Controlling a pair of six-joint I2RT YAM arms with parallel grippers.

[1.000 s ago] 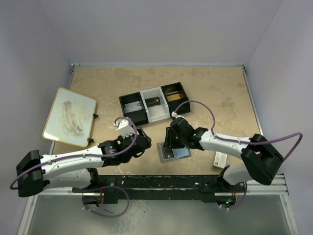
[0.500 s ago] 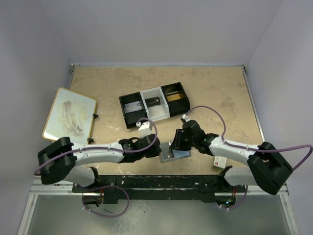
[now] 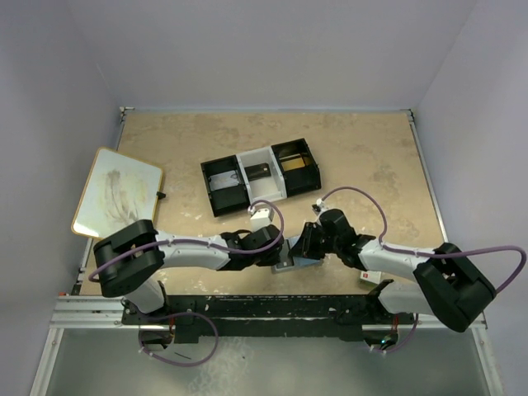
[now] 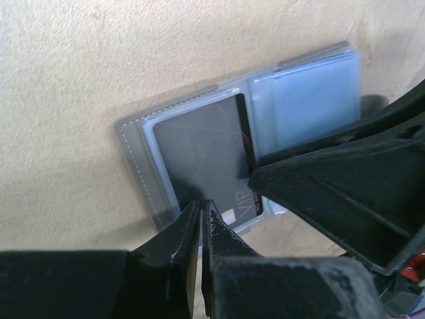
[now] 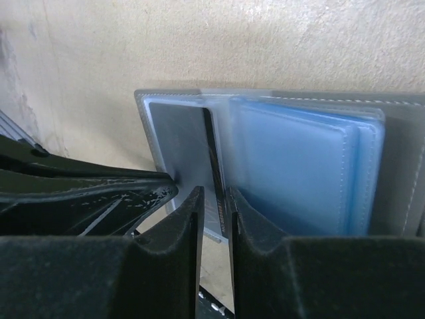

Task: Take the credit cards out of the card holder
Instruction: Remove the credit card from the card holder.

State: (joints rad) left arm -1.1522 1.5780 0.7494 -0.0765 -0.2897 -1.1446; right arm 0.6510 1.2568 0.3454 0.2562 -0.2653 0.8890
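The card holder lies open on the table near the front edge, between my two grippers. Its grey left panel holds a dark credit card marked VIP, and pale blue sleeves cover the right half. My left gripper is shut, its tips resting on the near edge of the card's panel. My right gripper has its jaws a narrow gap apart, straddling the dark card's inner edge beside the blue sleeves. In the top view the left gripper and right gripper almost meet.
A black-and-white three-compartment tray stands behind the holder. A whiteboard lies at the left. A small white-and-red box shows under the right arm. The black base rail runs just in front of the holder.
The left arm has swung in towards the holder and down to it. The left jaws have gone from wide open to shut, and the right jaws have narrowed.
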